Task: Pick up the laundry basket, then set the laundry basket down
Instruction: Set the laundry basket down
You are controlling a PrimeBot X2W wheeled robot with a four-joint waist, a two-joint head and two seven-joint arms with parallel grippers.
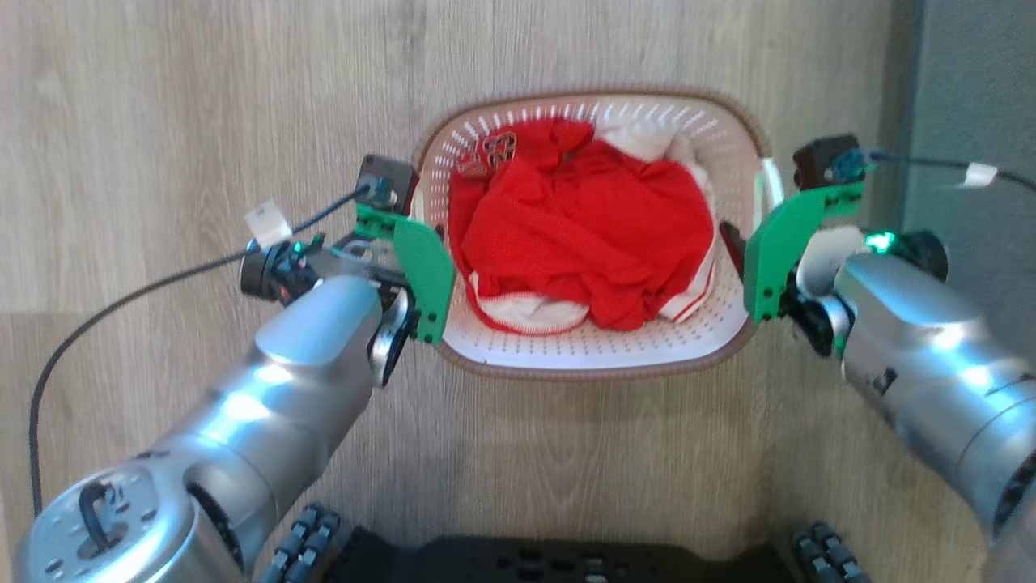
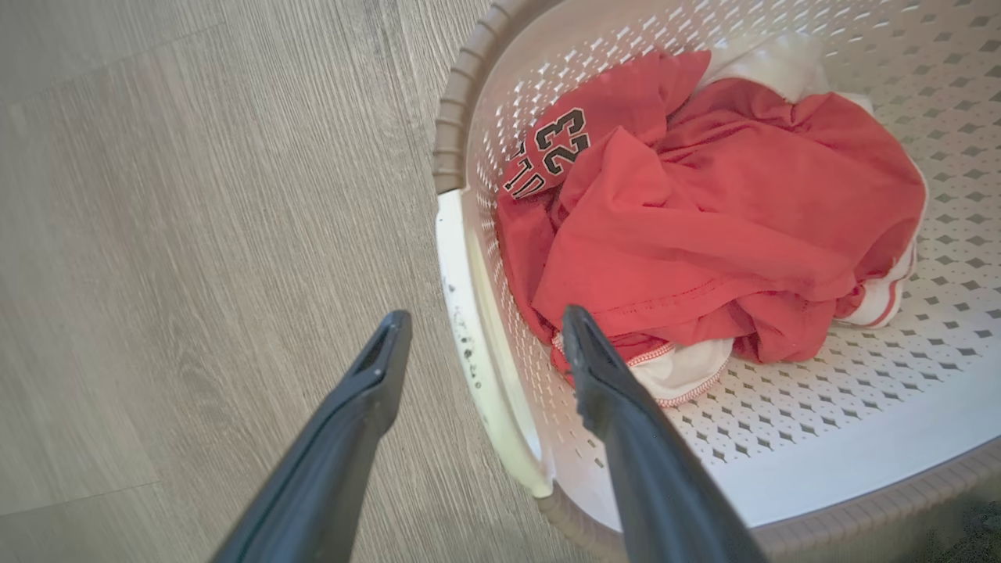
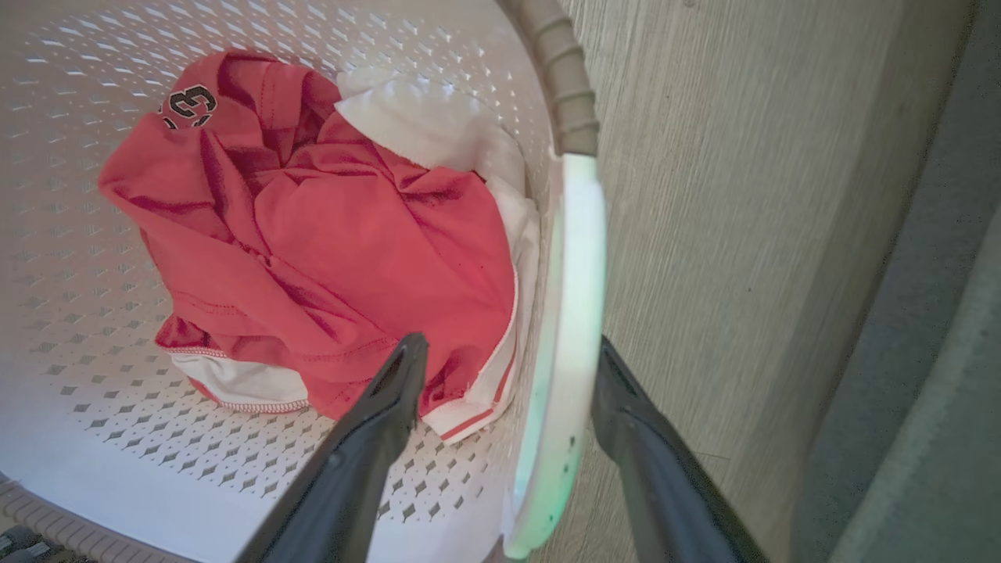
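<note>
The left gripper (image 2: 483, 332) stood wide open astride the white left handle (image 2: 461, 258), one finger outside the wall and one inside. The right gripper (image 3: 510, 348) (just as wide) straddled the right handle (image 3: 575, 258) likewise. Between them the laundry basket (image 1: 599, 352) sat on the wooden floor (image 1: 202, 97), holding a crumpled red jersey (image 1: 583, 227) and some white cloth (image 1: 647, 138).
</note>
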